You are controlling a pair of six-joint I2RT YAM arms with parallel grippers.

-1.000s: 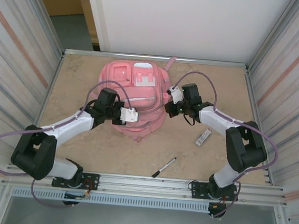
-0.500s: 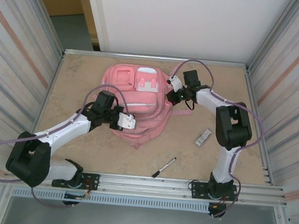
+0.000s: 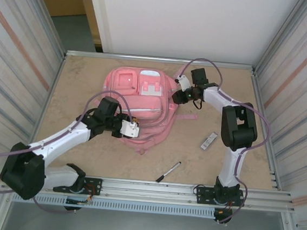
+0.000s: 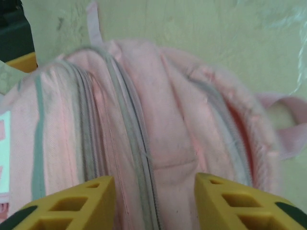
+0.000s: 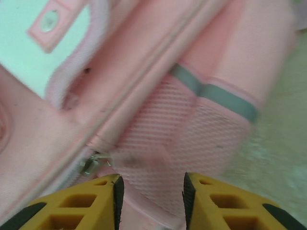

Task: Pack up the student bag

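Now that both grippers have let go, the student bag (image 3: 144, 100) lies flat on the table (image 3: 80, 86), slightly further forward than a second ago and more spread out. It sits left of centre with its front pockets facing up and the white patch toward the back edge. A second ago both sets of fingers were closed on its fabric.

The left gripper (image 3: 133, 128) now stands partly open at the bag's near-left edge. In the left wrist view, its yellow fingers (image 4: 72, 203) are apart with nothing clamped between them, and the zipped seams run away ahead of them. The right gripper (image 3: 176, 95) is also partly open, though narrower, and sits at the bag's right shoulder. In the right wrist view, its fingers (image 5: 225, 201) hang just above a mesh side pocket (image 5: 163, 139), with a zip pull (image 5: 91, 163) close to the left tip.

The release suggests the repositioning is finished and that opening a compartment comes next. Packing has probably not started, because a pen (image 3: 168, 171) and a small grey item (image 3: 209, 140) lie loose on the table, well away from the bag.

The left arm stretches low and diagonally from its near-left base. The right arm rises steeply from its base to a high elbow, and its forearm then reaches back and left to the bag.
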